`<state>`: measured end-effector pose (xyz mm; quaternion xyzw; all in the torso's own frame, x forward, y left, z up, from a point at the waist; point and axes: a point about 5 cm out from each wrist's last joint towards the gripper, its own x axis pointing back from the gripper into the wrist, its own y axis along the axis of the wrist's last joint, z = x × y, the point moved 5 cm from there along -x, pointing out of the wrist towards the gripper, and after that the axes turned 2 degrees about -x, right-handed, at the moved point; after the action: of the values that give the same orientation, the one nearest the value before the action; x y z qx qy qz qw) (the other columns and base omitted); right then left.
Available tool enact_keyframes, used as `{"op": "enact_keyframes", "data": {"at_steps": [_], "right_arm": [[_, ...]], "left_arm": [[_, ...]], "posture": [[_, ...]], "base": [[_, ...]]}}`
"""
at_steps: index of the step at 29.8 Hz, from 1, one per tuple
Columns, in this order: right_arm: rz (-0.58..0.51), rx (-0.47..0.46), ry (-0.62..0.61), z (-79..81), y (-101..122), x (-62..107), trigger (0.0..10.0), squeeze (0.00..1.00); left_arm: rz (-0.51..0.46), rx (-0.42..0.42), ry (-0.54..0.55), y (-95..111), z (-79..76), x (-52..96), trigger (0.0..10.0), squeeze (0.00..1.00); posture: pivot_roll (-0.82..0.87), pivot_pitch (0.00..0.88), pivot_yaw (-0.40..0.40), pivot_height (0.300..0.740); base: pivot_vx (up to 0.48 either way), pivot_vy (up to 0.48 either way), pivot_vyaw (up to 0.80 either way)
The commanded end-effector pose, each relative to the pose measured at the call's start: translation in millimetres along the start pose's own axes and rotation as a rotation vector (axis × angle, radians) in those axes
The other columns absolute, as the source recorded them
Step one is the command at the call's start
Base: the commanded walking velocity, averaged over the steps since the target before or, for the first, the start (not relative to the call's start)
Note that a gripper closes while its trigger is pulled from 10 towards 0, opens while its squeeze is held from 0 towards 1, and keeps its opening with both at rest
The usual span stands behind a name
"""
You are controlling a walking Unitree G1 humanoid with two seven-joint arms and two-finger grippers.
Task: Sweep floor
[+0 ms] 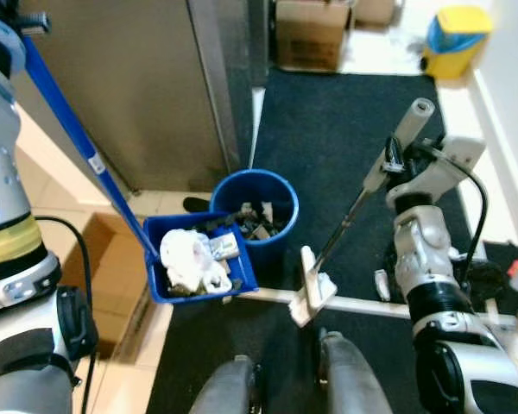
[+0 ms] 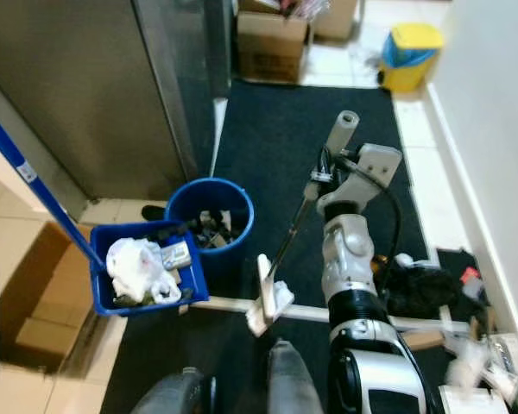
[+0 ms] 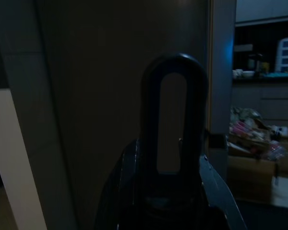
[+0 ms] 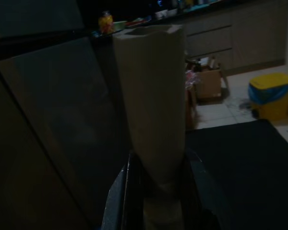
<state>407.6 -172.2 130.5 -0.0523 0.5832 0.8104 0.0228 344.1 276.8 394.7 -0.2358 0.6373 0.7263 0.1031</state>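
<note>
Right gripper [image 4: 156, 191]: its black fingers are pinched around the pale grip of the broom handle [image 1: 412, 127], which rises past the wrist camera. The handle continues as a thin dark shaft slanting down to the white broom head [image 1: 309, 289], which rests on the dark mat [image 1: 345, 129] just in front of the robot's feet.

Left gripper [image 3: 172, 158]: the wrist view is very dark; the dark looped end of a handle stands between the fingers, which appear clamped on it, though the grip itself cannot be made out clearly. From the upper left, the blue dustpan handle [image 1: 73, 129] runs diagonally down to the blue dustpan [image 1: 198, 259].

Dustpan: loaded with white crumpled litter [image 1: 190, 259] and dark scraps, touching the rim of the round blue bin [image 1: 255, 191], which already holds debris.

Surroundings: a grey metal door [image 1: 121, 78] behind the bin, a cardboard box [image 1: 311, 34] and a yellow container [image 1: 456, 39] at the far end of the mat.
</note>
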Motion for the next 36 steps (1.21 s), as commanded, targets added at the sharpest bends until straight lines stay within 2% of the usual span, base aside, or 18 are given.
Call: {"op": "enact_keyframes", "data": {"at_steps": [1,9,14,16,22,23,25,28,31,36], "right_arm": [[-0.028,-0.010,0.002,1.7,5.0,-0.8,10.0,0.00],[-0.025,-0.004,-0.007,-0.1,4.3,-0.8,10.0,0.00],[-0.025,0.005,-0.019,-4.8,5.0,-0.9,10.0,0.00],[-0.033,0.029,-0.020,-7.6,7.5,-1.0,10.0,0.00],[-0.037,0.034,-0.035,-13.6,10.0,-1.0,10.0,0.00],[-0.042,0.072,-0.043,-18.0,12.2,-0.3,10.0,0.00],[-0.042,0.072,-0.043,-18.0,12.2,-0.3,10.0,0.00],[-0.046,0.121,-0.056,-27.8,16.8,0.6,10.0,0.00],[-0.054,0.145,-0.075,-41.2,24.8,1.5,10.0,0.00],[-0.062,0.153,-0.079,-45.6,28.0,3.2,10.0,0.00]], "left_arm": [[-0.041,-0.004,0.017,10.0,5.2,1.4,10.0,0.00],[-0.076,-0.020,-0.017,15.8,-0.8,1.9,10.0,0.00],[-0.107,-0.061,-0.058,20.6,-6.4,1.6,10.0,0.00],[-0.136,-0.103,-0.098,25.3,-12.7,0.8,10.0,0.00],[-0.178,-0.108,-0.132,32.7,-18.9,-2.9,10.0,0.00],[-0.197,-0.141,-0.150,32.0,-22.0,-6.3,10.0,0.00],[-0.197,-0.141,-0.150,32.0,-22.0,-6.3,10.0,0.00],[-0.213,-0.184,-0.164,24.8,-24.1,-12.0,10.0,0.00],[-0.234,-0.205,-0.134,12.7,-22.1,-21.9,10.0,0.00],[-0.265,-0.213,-0.098,0.8,-25.4,-32.4,10.0,0.00]], "posture": [[0.07,0.130,0.049,0.740],[0.07,0.130,0.048,0.740],[0.07,0.130,0.049,0.740],[0.07,0.130,0.050,0.740],[0.07,0.131,0.054,0.740],[0.07,0.133,0.055,0.740],[0.07,0.133,0.055,0.740],[0.07,0.135,0.053,0.740],[0.05,0.137,0.053,0.740],[0.03,0.139,0.054,0.740]], "base": [[0.000,0.000,0.00],[0.000,0.000,0.00],[0.000,0.000,0.00],[0.000,0.000,0.00],[0.000,0.000,0.00],[0.000,0.000,0.00],[0.000,0.000,0.00],[0.000,0.000,0.00],[0.000,0.000,0.00],[0.000,0.000,0.00]]}}
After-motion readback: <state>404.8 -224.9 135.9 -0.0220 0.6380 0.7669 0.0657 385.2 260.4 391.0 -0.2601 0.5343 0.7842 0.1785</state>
